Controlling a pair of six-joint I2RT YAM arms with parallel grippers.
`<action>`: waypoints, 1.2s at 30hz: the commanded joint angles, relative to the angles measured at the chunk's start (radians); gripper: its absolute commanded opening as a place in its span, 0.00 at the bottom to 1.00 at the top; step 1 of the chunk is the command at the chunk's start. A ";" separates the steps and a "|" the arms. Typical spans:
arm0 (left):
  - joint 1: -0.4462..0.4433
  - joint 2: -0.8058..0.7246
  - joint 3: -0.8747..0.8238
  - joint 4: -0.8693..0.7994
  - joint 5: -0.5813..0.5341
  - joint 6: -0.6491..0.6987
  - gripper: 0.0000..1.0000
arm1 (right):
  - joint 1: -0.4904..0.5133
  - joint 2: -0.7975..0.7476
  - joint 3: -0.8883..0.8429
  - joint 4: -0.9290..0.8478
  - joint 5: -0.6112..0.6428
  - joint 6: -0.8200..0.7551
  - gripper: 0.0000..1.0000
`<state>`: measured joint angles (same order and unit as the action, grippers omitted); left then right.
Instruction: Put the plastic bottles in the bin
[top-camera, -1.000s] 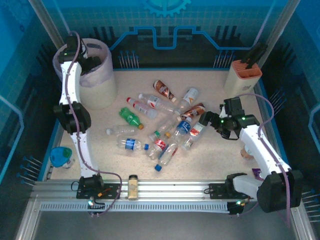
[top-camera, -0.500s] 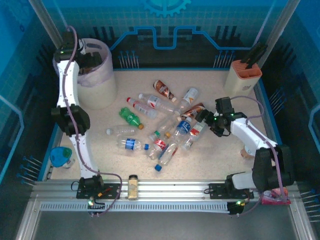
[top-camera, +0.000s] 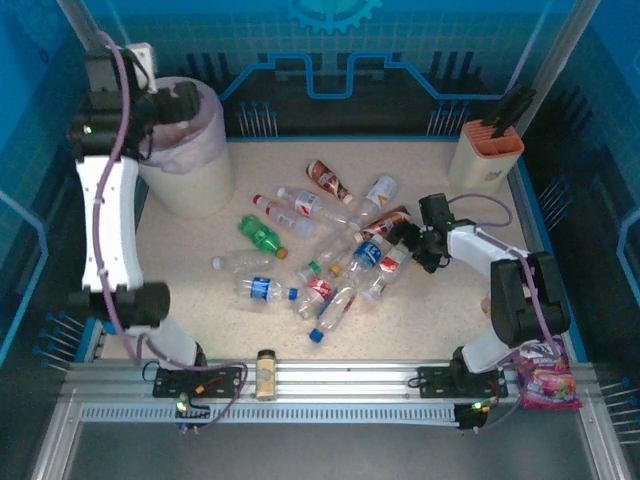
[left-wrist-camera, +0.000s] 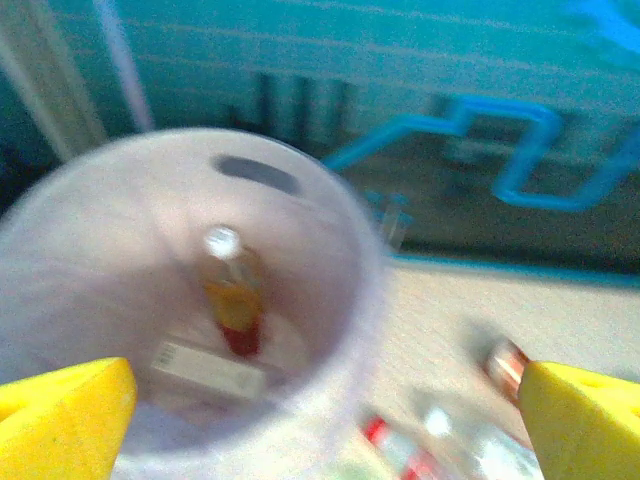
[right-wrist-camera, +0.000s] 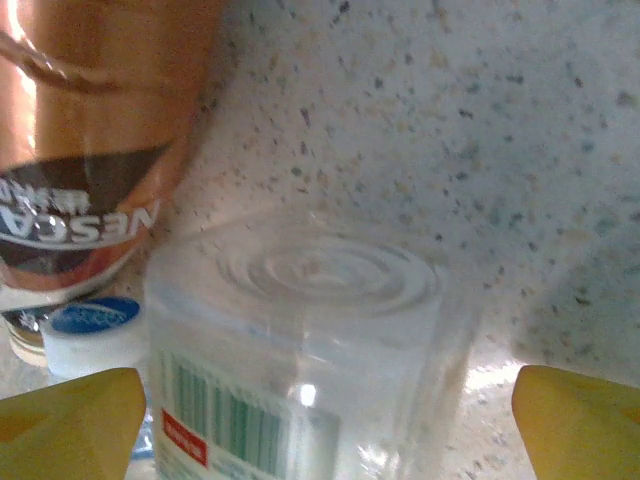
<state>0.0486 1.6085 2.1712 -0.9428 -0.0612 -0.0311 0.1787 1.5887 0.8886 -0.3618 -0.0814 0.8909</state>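
Up over the bin (left-wrist-camera: 120, 240), the left gripper (left-wrist-camera: 322, 425) hangs spread wide; inside, blurred, what looks like a brown bottle (left-wrist-camera: 235, 295). Down on the worktop (right-wrist-camera: 450, 120) the right gripper (right-wrist-camera: 325, 420), spread too, straddles a clear bottle (right-wrist-camera: 300, 330) among the scattered bottles (top-camera: 258, 288).

L arm (top-camera: 100, 220) higher, R end effector (top-camera: 414, 243) nearer clear bottle (right-wrist-camera: 300, 340)

Glossy clr plastic bottles (top-camera: 367, 253), matt speckled table (top-camera: 420, 310).
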 joint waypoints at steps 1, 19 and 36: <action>-0.119 -0.123 -0.180 0.077 0.113 -0.082 0.99 | 0.014 0.045 0.050 0.031 0.023 0.005 0.94; -0.542 -0.330 -1.080 0.673 0.368 -0.581 0.99 | -0.023 -0.018 0.064 -0.001 -0.028 -0.057 0.62; -0.728 0.028 -0.948 0.898 0.471 -0.648 0.99 | 0.015 -0.170 0.144 0.090 -0.490 -0.117 0.58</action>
<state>-0.6643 1.6062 1.1805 -0.1135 0.3737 -0.6563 0.1738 1.4239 1.0035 -0.3164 -0.4351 0.7662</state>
